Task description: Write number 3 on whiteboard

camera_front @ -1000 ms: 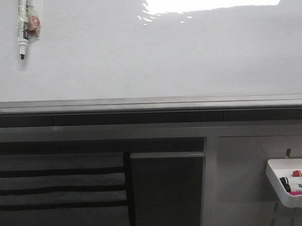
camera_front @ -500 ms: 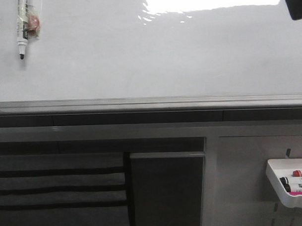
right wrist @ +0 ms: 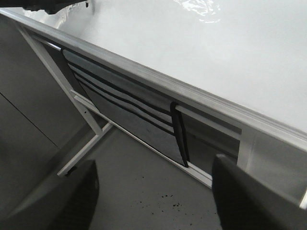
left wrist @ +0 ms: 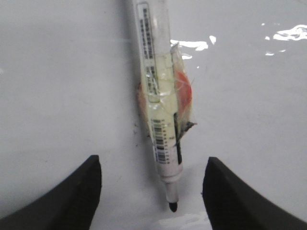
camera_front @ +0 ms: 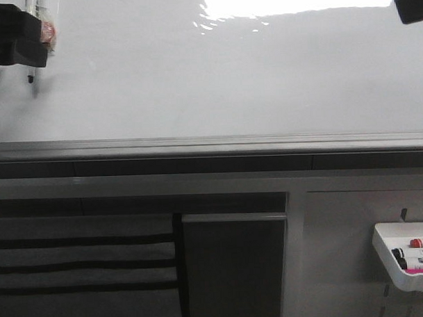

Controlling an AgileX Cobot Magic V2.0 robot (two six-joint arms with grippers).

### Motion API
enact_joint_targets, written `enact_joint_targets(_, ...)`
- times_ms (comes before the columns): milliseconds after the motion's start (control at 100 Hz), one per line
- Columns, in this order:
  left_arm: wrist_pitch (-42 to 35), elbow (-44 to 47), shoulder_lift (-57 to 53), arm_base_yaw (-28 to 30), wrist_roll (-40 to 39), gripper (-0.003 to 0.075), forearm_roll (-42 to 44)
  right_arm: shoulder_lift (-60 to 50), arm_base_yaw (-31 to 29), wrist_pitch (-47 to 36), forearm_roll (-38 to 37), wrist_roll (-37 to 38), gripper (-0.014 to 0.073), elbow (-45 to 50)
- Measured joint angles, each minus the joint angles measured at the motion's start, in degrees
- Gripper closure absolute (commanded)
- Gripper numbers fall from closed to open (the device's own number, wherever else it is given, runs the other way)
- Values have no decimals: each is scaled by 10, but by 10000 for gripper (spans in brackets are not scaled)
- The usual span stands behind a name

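One marker (camera_front: 32,73) hangs on the blank whiteboard (camera_front: 216,82), partly behind the left gripper (camera_front: 13,41); one tray (camera_front: 403,259) sits low right. Left wrist: fingers (left wrist: 72,196) apart around the marker (left wrist: 160,110). Right wrist: right gripper (right wrist: 153,201) spread, empty.

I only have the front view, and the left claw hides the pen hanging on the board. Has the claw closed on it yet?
Observer: No. The left wrist view shows the left claw open, with a finger on either side of the white barcoded marker pen and neither touching it.
Operator: Is the pen capped?
Observer: No, it's uncapped. Its black tip is bare.
Operator: And the right claw?
Observer: In its own wrist view the right claw is open and holds nothing.
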Motion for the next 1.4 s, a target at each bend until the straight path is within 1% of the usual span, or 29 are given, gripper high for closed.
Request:
enact_joint_targets(120, 0, -15, 24, 0, 0, 308, 0, 0, 0, 0, 0, 0, 144, 0)
enact_joint_targets(190, 0, -21, 29, 0, 0, 346, 0, 0, 0, 0, 0, 0, 144, 0)
enact_joint_targets(340, -3, -22, 31, 0, 0, 478, 0, 0, 0, -1, 0, -1, 144, 0)
enact_joint_targets(430, -7, -23, 32, 0, 0, 538, 0, 0, 0, -1, 0, -1, 144, 0)
enact_joint_targets(620, -14, -23, 33, 0, 0, 619, 0, 0, 0, -2, 0, -1, 144, 0)
enact_joint_targets(740, -13, -23, 33, 0, 0, 650, 0, 0, 0, -3, -1, -1, 144, 0)
enact_joint_targets(800, 1, -23, 31, 0, 0, 662, 5, 0, 0, -5, -4, -1, 144, 0)
enact_joint_targets(850, 26, -24, 25, 0, 0, 664, 22, 0, 0, -6, -5, -1, 144, 0)
enact_joint_targets(900, 68, -30, 15, 0, 0, 673, 41, 0, 0, -8, -6, 0, 144, -2)
enact_joint_targets(1020, 220, -53, -20, -1, 4, 682, 87, 0, 0, -16, -7, 21, 144, -16)
enact_joint_targets(1140, 348, -77, -62, -18, 44, 682, 99, 12, -5, -8, -7, 29, 144, -38)
enact_joint_targets(1210, 414, -88, -87, -39, 83, 683, 93, 31, -6, 20, -7, 31, 144, -58)
enact_joint_targets(1280, 477, -95, -109, -67, 135, 683, 72, 60, -7, 67, -9, 31, 144, -82)
enact_joint_targets(1350, 530, -99, -126, -98, 192, 683, 37, 92, -7, 120, -11, 18, 144, -111)
enact_joint_targets(1400, 556, -100, -137, -121, 229, 683, 9, 117, -7, 155, -12, -9, 144, -130)
